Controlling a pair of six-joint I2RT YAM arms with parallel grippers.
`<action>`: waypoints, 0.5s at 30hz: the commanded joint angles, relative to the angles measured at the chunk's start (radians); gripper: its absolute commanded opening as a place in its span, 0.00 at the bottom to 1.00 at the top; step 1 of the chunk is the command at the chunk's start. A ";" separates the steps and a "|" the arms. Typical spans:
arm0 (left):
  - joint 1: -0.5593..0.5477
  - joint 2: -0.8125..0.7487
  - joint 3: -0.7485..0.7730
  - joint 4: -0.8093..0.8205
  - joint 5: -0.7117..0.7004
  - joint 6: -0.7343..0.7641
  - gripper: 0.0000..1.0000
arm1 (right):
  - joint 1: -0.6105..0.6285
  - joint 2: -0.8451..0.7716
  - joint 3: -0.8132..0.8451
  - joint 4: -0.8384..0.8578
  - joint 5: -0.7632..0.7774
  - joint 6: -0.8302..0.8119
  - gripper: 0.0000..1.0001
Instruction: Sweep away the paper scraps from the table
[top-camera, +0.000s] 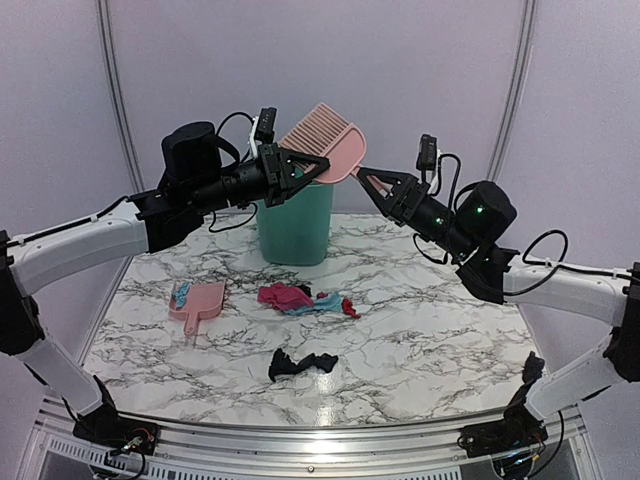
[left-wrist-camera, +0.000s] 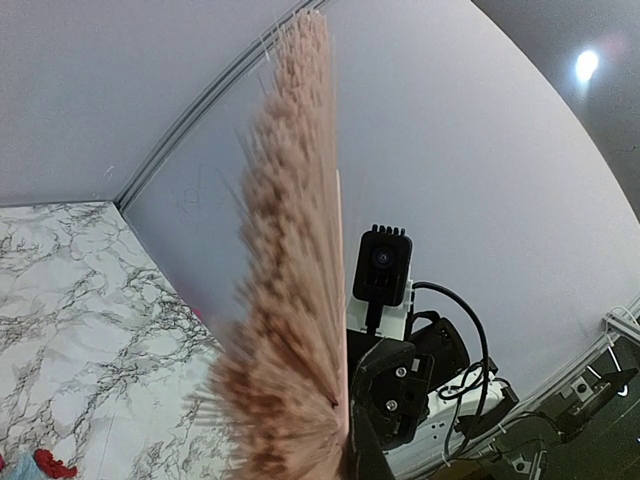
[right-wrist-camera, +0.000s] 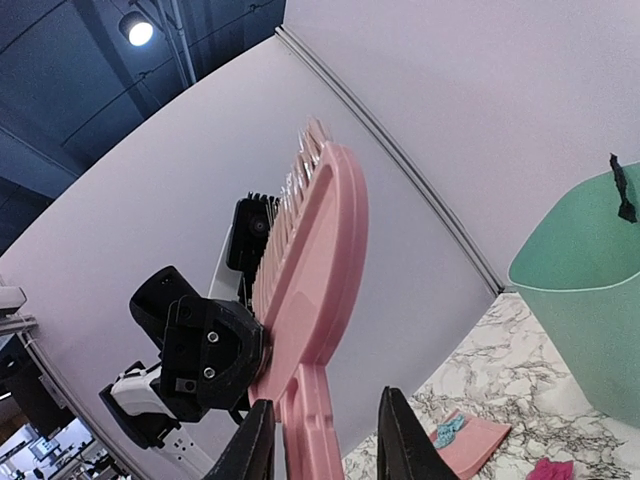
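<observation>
The small wrinkly paper scraps lie mid-table in the top view: a magenta, light blue and red cluster at the centre of the frame, a black scrap just below it, and a light blue bit resting on the flat pink plastic dustpan to the left. They look featherlight, soft and crumpled, likely to skid or flutter, so they call for sweeping with bristles kept low, not pinching. The white, black-veined marble table looks smooth, with open room right of the cluster and toward the lower right. The curved metal rail along the bottom of the frame marks the edge where scraps could escape. The teal plastic bin stands near the cluster, just above it in the frame. Above the bin, the pink comb-like plastic brush is up in the air; it looks stiff and light, best taken by its narrow handle. The left gripper is clamped on the brush at the edge of its head. The right gripper straddles the handle with jaws apart, one finger showing a gap to it, so it is not gripping yet
</observation>
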 joint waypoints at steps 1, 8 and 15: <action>0.004 -0.002 0.008 0.052 -0.003 0.015 0.00 | 0.010 -0.007 0.045 -0.018 -0.006 -0.009 0.27; 0.004 0.003 0.001 0.052 0.003 0.014 0.00 | 0.012 -0.017 0.040 -0.027 0.005 -0.019 0.25; 0.001 0.003 -0.003 0.053 0.005 0.011 0.00 | 0.011 -0.017 0.042 -0.029 0.009 -0.026 0.28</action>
